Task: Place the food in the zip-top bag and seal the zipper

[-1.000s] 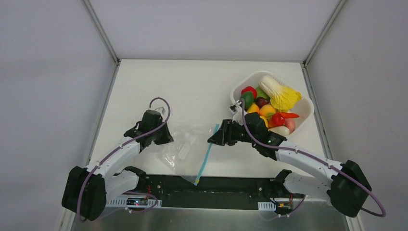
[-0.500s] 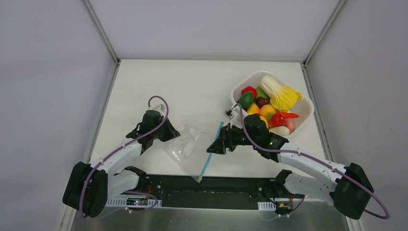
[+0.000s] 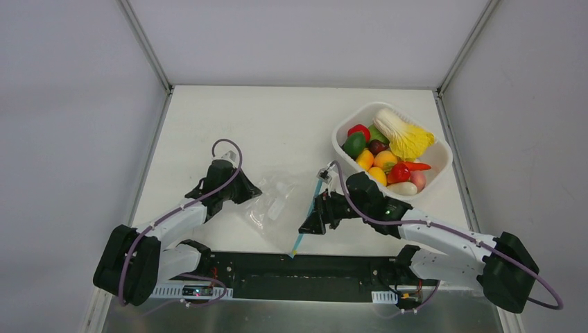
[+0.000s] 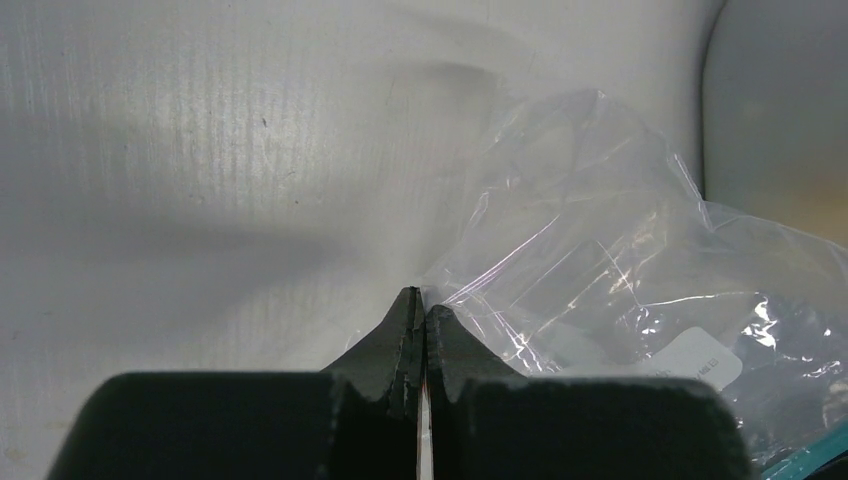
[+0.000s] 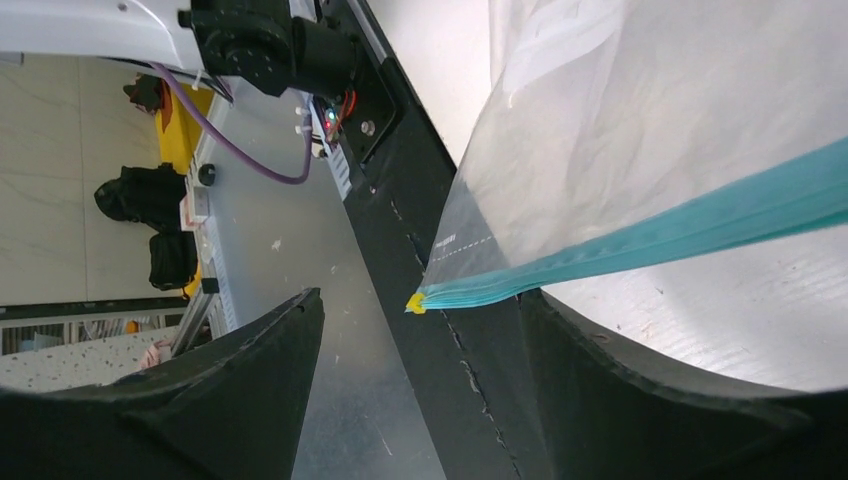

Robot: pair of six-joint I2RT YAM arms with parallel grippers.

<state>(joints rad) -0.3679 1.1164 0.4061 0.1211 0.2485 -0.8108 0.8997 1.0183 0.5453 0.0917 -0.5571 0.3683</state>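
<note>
The left tool, fully closed, pinches the zip-top bag; the right tool gapes wide astride the zipper

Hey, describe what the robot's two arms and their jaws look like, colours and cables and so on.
Both the left arm and right arm have white link shells between bulky black joint housings. A thin purple cable loops along each. The right arm shows a small green light. The jaws are matte black and wedge-shaped.
</note>
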